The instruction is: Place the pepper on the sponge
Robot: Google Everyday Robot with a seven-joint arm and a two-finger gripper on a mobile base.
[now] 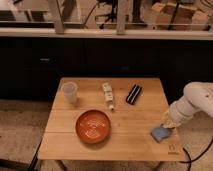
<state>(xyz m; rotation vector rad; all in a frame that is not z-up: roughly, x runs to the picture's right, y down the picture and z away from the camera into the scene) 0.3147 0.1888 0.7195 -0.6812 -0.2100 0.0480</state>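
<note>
The blue sponge (159,133) lies flat on the table (125,147), close to its right edge and near the front corner. The gripper (168,121) is right at the sponge's upper right corner, well above it, at the end of the white arm (192,102) reaching in from the right. The gripper is shut; whether it holds anything, I cannot tell. I cannot make out the pepper anywhere on the table; if it is here, the gripper hides it. Well apart to the left are a red-orange bowl (93,126), a clear cup (69,92), a small bottle (108,95) and a black bar (133,94).

The sponge is small, soft and near the edge. A pepper let go off-centre would likely roll off and drop from the table, and a sideways nudge could push the sponge over.
</note>
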